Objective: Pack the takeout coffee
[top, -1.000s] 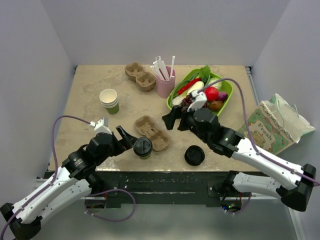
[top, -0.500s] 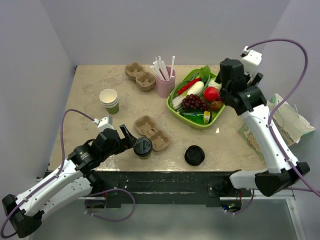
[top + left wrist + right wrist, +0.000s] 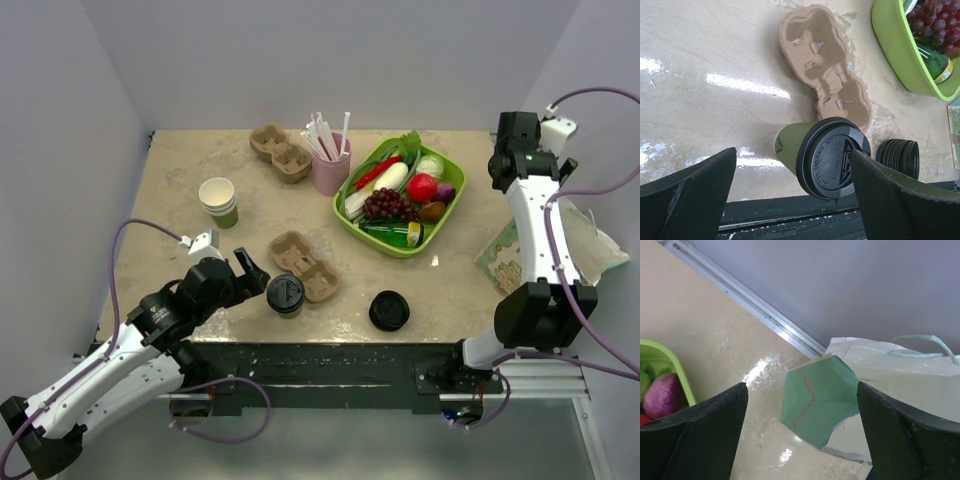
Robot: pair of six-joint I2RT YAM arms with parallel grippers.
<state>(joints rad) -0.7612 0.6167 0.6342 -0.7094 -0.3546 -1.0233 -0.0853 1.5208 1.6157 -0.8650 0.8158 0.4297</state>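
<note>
The takeout coffee [image 3: 285, 295], a green-sided paper cup with a black lid, stands near the table's front edge, beside a brown pulp cup carrier [image 3: 303, 265]. My left gripper [image 3: 250, 272] is just left of the cup and open. In the left wrist view the cup [image 3: 825, 157] sits ahead of the wide-spread fingers, its lid close to the right one, with nothing gripped. My right gripper [image 3: 510, 160] is raised at the back right, open and empty. Its wrist view looks down on the paper bag [image 3: 815, 400], which shows green paper between the fingers.
A stack of black lids [image 3: 388, 311] lies right of the coffee. A green tray [image 3: 395, 248] of play food, a pink cup of straws [image 3: 330, 165], a second pulp carrier [image 3: 280, 152] and stacked white cups [image 3: 218, 200] stand behind. The paper bag [image 3: 560, 245] lies at the right edge.
The right arm swung from the table's middle up to the back right, over the paper bag. The left gripper stayed open beside the coffee, shifting only slightly.
</note>
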